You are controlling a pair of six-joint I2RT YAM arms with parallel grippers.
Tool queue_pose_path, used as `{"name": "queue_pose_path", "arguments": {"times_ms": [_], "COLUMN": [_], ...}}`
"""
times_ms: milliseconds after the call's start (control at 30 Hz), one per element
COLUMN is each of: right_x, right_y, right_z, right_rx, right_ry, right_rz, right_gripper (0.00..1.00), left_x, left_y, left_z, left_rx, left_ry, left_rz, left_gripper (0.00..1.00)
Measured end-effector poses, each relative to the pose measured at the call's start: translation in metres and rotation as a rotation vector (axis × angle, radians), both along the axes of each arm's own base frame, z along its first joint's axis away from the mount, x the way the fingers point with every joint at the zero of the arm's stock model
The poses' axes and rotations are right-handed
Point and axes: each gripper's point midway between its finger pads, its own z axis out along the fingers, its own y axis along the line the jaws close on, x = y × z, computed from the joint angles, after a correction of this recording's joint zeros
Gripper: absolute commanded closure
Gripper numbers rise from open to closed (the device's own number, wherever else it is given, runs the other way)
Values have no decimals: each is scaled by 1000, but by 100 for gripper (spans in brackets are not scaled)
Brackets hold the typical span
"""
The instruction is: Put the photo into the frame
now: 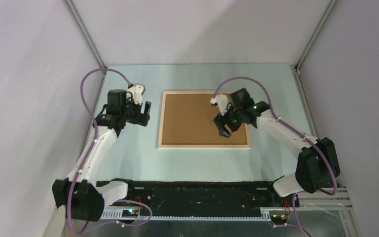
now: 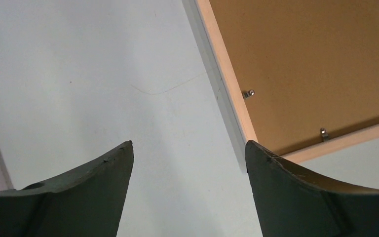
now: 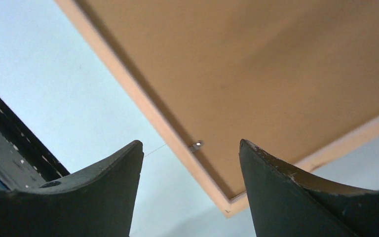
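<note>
in the top view, the frame (image 1: pixel 205 145) is seen lying flat at the centre of the pale green table (image 1: pixel 128 158), filled by a brown backing board (image 1: pixel 187 118). the left gripper (image 1: pixel 147 114) is held just left of the frame's upper left corner, apart from it, while the right gripper (image 1: pixel 223 129) is held over the right part of the board. in the left wrist view, the left gripper's (image 2: pixel 187 148) jaws are spread wide with only bare table between them; the frame's pale rail (image 2: pixel 227 84) runs along the upper right, and two small metal clips (image 2: pixel 247 93) are seen on the board's edge. in the right wrist view, the right gripper's (image 3: pixel 191 144) jaws are likewise parted wide and empty, above the frame's rail (image 3: pixel 143 106) and a clip (image 3: pixel 195 145).
</note>
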Motion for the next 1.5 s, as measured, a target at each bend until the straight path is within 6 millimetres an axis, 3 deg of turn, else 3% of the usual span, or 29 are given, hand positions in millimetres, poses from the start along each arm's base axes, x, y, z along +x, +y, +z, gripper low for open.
{"name": "queue_pose_path", "arguments": {"times_ms": [100,233,367,533,1267,1500], "right_x": [-26,-49,-54,-55,-49,-46], "right_y": [17,35,40,38,33,32], "right_z": [-17,-39,-66,-91,-108,-108], "right_rx": [-74,-173,-277,-374,-450,-451], "right_ry": [4,-1,3,2,-20,-27], "right_rz": [103,217,280,326,387,380], "right_gripper": [26,28,29,31,38,45], "left_x": [-15,-33,-46,-48,-48,-48], "left_y": [3,5,8,7,7,7], "left_z": [6,-2,-15,-17,-25,-25], "left_rx": [15,30,43,44,47,46], "left_ry": [-46,-49,-13,-4,29,29], "left_rz": [-15,-27,-35,-38,-39,-40], "left_gripper": [9,9,9,9,9,9]}}
